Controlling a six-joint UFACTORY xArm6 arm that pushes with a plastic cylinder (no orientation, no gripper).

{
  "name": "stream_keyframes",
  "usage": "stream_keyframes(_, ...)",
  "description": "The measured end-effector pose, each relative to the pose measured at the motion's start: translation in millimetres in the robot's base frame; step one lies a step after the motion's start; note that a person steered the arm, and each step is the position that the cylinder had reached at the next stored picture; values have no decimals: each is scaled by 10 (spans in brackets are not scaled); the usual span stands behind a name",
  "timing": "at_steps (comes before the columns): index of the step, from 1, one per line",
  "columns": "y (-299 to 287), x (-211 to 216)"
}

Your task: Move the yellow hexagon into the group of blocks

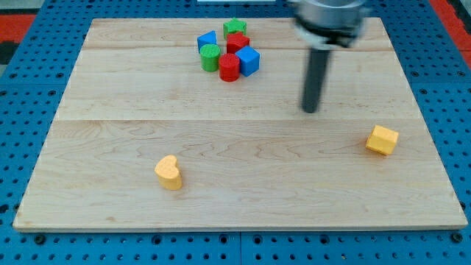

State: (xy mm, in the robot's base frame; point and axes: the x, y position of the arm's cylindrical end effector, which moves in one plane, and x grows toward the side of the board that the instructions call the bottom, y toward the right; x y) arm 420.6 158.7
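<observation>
The yellow hexagon (382,140) lies alone at the view's right on the wooden board (110,96). The group sits at the view's top centre: a blue block (207,41), a green star (235,29), a red pentagon (237,43), a green cylinder (210,57), a red cylinder (229,67) and a blue cube (248,61), packed together. My tip (310,110) is on the board between the group and the yellow hexagon, up and to the left of the hexagon and apart from it.
A yellow heart (169,172) lies alone at the view's lower left. The board rests on a blue perforated base (22,110). The arm's dark body (329,18) hangs over the top right of the board.
</observation>
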Motion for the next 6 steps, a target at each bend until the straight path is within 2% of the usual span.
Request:
stream_keyframes(1, 1079, 3)
stream_keyframes(2, 1234, 601)
stream_keyframes(3, 1015, 916)
stream_keyframes(4, -102, 517)
stream_keyframes(5, -834, 164)
stream_keyframes(6, -984, -259)
